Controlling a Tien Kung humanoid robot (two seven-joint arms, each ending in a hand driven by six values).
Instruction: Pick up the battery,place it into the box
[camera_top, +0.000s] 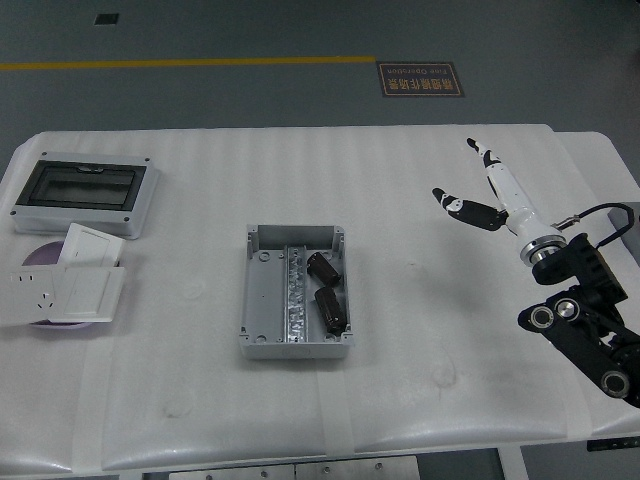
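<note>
The right arm (585, 320) runs out of frame at the right edge. White switch plates (65, 285) hide most of a purple disc (40, 255) (kind unclear) at the bench's (450, 400) left.

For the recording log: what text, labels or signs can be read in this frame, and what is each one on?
"Free Operation": English line on the dark floor sign beyond the table's far edge, only just legible.
A line of characters below it on the same sign: too blurred to read.
Grey box, batteries, enclosure and white wall socket: no readable print.

batteries (327, 290) in box (262, 300), right hand (478, 190) open
</note>
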